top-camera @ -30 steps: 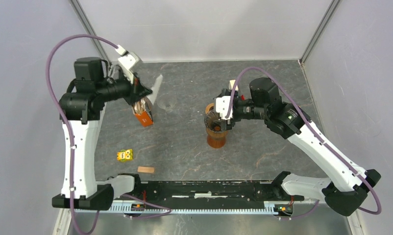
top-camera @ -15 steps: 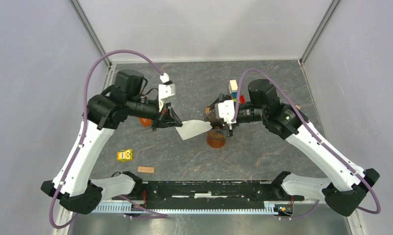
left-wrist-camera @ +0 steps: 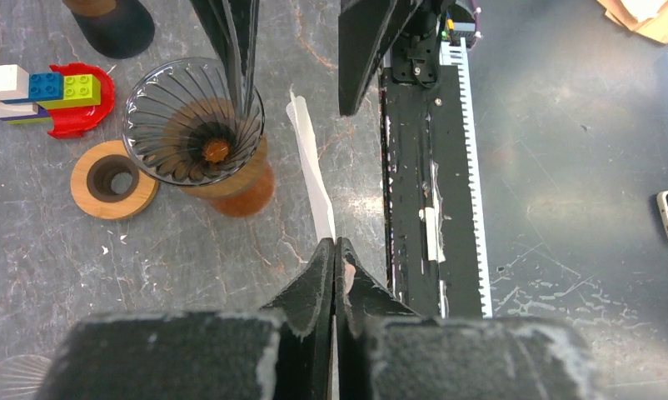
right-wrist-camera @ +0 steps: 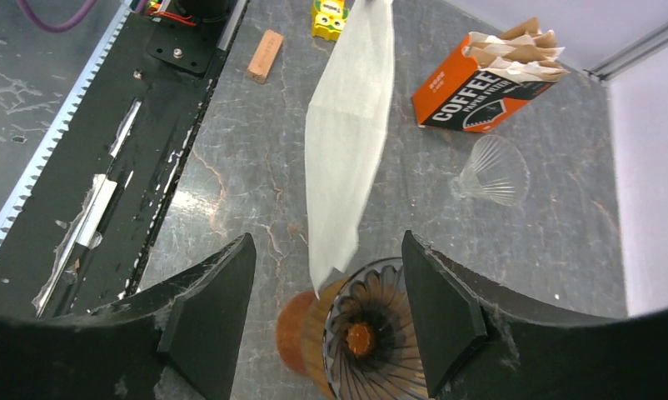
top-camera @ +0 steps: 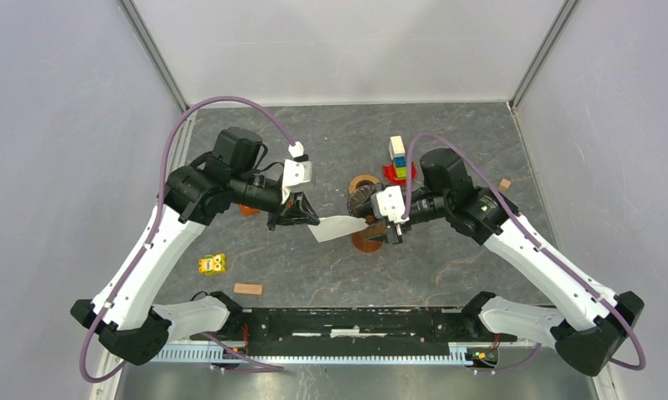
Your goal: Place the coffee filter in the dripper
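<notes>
My left gripper (top-camera: 312, 221) (left-wrist-camera: 336, 242) is shut on one corner of a white paper coffee filter (top-camera: 339, 227) (left-wrist-camera: 310, 167) and holds it out in the air toward the right arm. The ribbed glass dripper (top-camera: 361, 200) (left-wrist-camera: 193, 125) (right-wrist-camera: 376, 333) sits on an amber stand (top-camera: 366, 242). My right gripper (top-camera: 386, 233) (right-wrist-camera: 331, 325) is open, its fingers (right-wrist-camera: 210, 317) on either side of the filter's free tip (right-wrist-camera: 351, 133). That tip hangs just above the dripper's near rim. The dripper is empty inside.
An orange coffee filter box (right-wrist-camera: 481, 75) (top-camera: 247, 208) and a second clear dripper (right-wrist-camera: 489, 171) lie at the back left. A wooden ring (left-wrist-camera: 114, 175) and a toy-brick tower (top-camera: 397, 158) stand behind the dripper. A yellow toy (top-camera: 212, 264) and a wood block (top-camera: 248, 289) lie front left.
My left arm has swung from the filter box at back left toward the centre, carrying the filter to the dripper. My right gripper has shifted forward and now straddles the filter's tip.
</notes>
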### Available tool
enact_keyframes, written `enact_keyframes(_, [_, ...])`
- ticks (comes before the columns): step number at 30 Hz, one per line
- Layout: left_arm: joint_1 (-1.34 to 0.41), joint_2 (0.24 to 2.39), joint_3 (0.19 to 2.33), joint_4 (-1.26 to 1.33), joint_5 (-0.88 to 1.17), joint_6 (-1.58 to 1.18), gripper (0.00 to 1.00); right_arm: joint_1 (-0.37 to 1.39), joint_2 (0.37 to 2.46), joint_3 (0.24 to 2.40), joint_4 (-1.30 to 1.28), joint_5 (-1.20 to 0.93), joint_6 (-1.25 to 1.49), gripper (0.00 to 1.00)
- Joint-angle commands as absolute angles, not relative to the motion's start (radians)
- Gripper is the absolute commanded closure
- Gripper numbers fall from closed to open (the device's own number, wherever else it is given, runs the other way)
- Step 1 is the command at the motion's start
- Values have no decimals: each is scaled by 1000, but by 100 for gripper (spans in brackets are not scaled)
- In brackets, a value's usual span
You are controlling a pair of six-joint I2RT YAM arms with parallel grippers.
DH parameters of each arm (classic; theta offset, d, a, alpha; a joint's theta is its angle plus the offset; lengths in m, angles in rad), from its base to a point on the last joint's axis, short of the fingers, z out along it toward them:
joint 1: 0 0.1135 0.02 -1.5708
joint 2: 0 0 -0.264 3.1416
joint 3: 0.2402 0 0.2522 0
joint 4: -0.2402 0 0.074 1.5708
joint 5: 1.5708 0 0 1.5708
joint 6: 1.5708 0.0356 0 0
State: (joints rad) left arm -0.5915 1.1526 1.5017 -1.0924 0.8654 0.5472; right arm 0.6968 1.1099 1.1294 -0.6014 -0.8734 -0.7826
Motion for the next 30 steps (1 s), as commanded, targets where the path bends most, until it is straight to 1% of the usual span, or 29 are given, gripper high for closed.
enact_keyframes(1, [-598, 1131, 1486, -1087, 865, 652, 98, 670, 1047, 1131, -607, -892, -799, 29])
enact_keyframes(5, [-603, 1129, 1467, -1087, 878, 664, 98, 648, 1032, 1143, -602, -880, -780, 32])
enact_keyframes(13, [-611, 1118, 1452, -1088, 879, 673, 98, 641, 1049, 1158, -594, -886, -765, 47])
enact_keyframes(17, [-615, 1115, 1440, -1087, 882, 678, 98, 641, 1063, 1161, -592, -893, -761, 51])
enact_keyframes(30, [-617, 1116, 1442, -1087, 856, 691, 98, 641, 1064, 1158, -624, -924, -791, 53])
